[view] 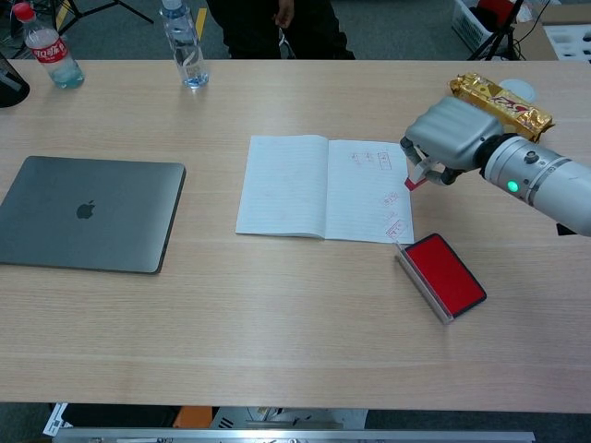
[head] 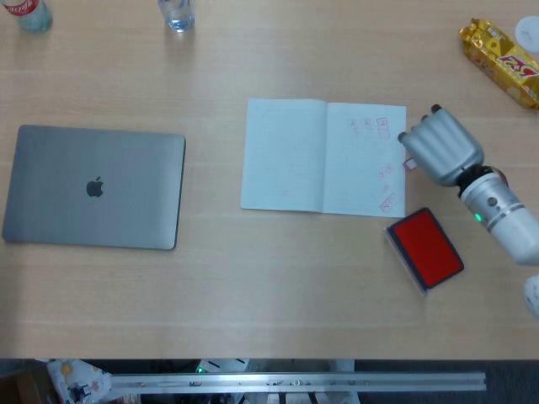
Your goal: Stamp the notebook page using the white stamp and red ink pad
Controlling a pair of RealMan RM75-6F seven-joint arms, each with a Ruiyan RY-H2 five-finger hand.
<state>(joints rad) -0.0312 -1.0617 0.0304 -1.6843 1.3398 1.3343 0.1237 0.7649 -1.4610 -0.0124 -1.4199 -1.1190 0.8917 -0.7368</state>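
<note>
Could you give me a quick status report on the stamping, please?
Right hand holds stamp, lifted beside notebook. Left hand not visible. Page shows red marks. Ink pad open, unobstructed.

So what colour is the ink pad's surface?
Red, in a dark frame; the ink pad shows best in the chest view.

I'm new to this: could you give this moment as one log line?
right hand: holds stamp, lifted beside notebook's right edge | notebook: open, red marks on right page | ink pad: open | left hand: unseen
</note>
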